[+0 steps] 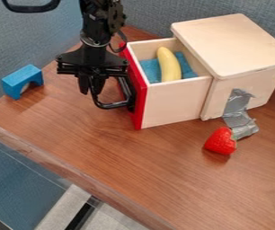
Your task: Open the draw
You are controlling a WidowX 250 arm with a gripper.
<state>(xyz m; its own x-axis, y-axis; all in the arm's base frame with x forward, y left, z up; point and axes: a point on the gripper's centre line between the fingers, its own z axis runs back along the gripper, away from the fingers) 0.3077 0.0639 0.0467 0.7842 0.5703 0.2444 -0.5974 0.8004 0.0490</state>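
Observation:
The black gripper hangs at the upper left of the wooden box, just left of the drawer's red front. It overlaps the outer end of the black drawer handle, and whether the two touch is unclear. The drawer stands pulled out to the left from the box, its inside showing. In it a yellow banana lies on a blue cloth.
A blue arch block sits on the table at the far left. In front of the box lies a red strawberry, beside silver tape. The wooden table's front edge runs diagonally across the lower left.

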